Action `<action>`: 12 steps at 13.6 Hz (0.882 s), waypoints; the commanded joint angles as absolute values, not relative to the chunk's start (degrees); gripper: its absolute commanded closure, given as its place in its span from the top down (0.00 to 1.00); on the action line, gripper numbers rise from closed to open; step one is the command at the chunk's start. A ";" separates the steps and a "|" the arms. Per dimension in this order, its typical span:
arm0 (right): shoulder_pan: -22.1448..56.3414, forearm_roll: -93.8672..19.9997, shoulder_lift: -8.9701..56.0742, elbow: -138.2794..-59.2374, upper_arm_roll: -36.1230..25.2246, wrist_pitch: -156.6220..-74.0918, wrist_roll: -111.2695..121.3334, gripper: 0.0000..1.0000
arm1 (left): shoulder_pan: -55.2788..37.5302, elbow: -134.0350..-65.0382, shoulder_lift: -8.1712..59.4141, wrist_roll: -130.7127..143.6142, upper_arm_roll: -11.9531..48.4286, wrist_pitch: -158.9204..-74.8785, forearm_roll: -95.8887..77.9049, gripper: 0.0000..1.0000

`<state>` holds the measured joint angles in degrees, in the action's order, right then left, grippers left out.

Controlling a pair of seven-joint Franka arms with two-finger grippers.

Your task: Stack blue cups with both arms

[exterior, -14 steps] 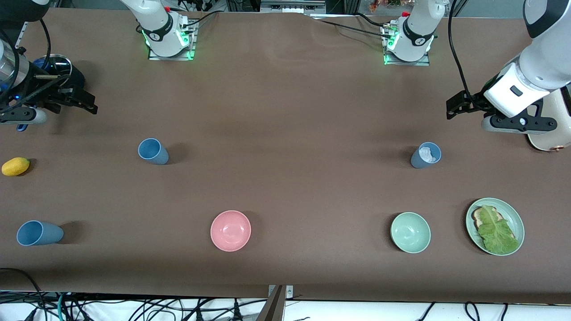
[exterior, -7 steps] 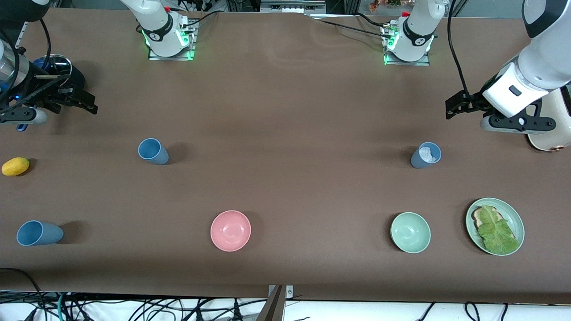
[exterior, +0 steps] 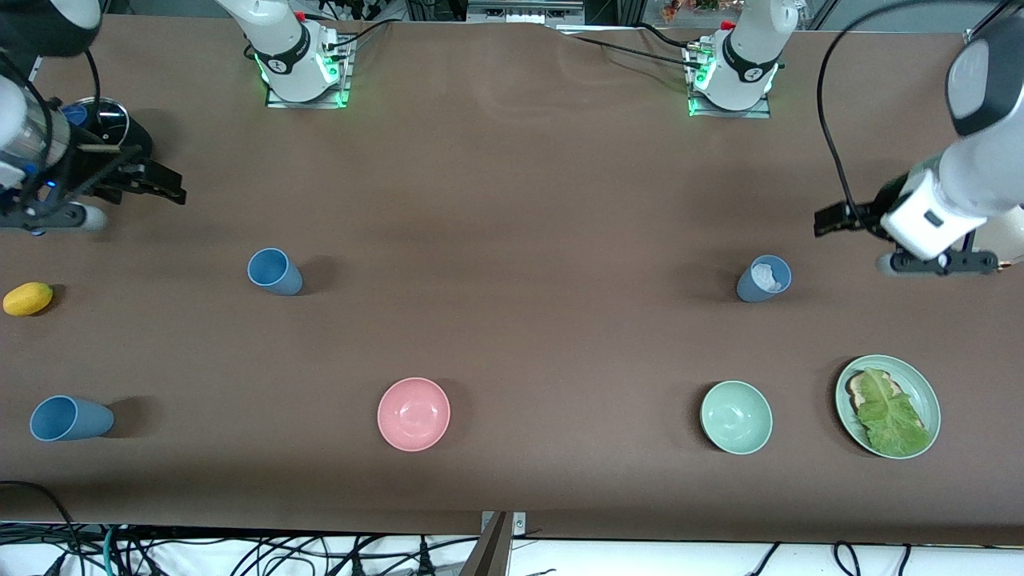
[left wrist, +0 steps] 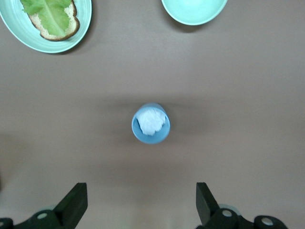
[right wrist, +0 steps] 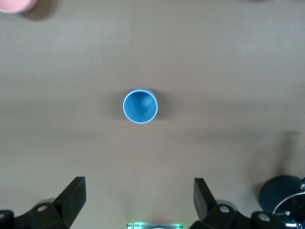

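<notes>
1. Three blue cups are seen standing upright on the brown surface (exterior: 512,240).
2. One empty blue cup (exterior: 274,271) is placed toward the right arm's end, and is shown from above in the right wrist view (right wrist: 140,106).
3. A cup holding something white and crumpled (exterior: 764,278) is placed toward the left arm's end, and is shown in the left wrist view (left wrist: 151,123).
4. A third blue cup (exterior: 68,418) is set nearer the front camera, at the right arm's end.
5. The right gripper (exterior: 164,186) is held over bare surface, well apart from the empty cup, its jaws spread wide with nothing between them.
6. The left gripper (exterior: 832,219) is held over bare surface near the filled cup, its jaws likewise spread and empty.
7. A pink bowl (exterior: 414,414) and a green bowl (exterior: 736,417) are set nearer the front camera.
8. A green plate (exterior: 928,400) carrying toast and a lettuce leaf lies beside the green bowl.
9. A yellow fruit (exterior: 28,298) and a black pot (exterior: 112,128) are found at the right arm's end.
</notes>
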<state>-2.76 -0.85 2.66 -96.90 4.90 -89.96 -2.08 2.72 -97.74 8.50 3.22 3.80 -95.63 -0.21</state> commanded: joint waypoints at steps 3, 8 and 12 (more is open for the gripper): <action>-2.81 0.26 8.26 -100.43 5.01 -95.15 -1.76 1.00 | 4.13 -102.88 14.50 -1.65 4.04 -108.59 1.49 1.00; -2.81 2.63 8.87 -113.80 4.75 -113.52 -1.67 1.00 | 5.62 -116.09 12.39 -4.74 4.48 -118.98 1.49 1.00; -2.90 3.25 11.33 -120.31 4.48 -125.39 -1.67 1.00 | 6.42 -122.15 12.57 -6.68 4.48 -126.79 1.49 1.00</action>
<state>-2.79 2.26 11.14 -117.32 4.61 -120.79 -2.08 5.52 -116.95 15.05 -5.30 3.85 -121.75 0.26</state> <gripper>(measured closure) 0.000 0.000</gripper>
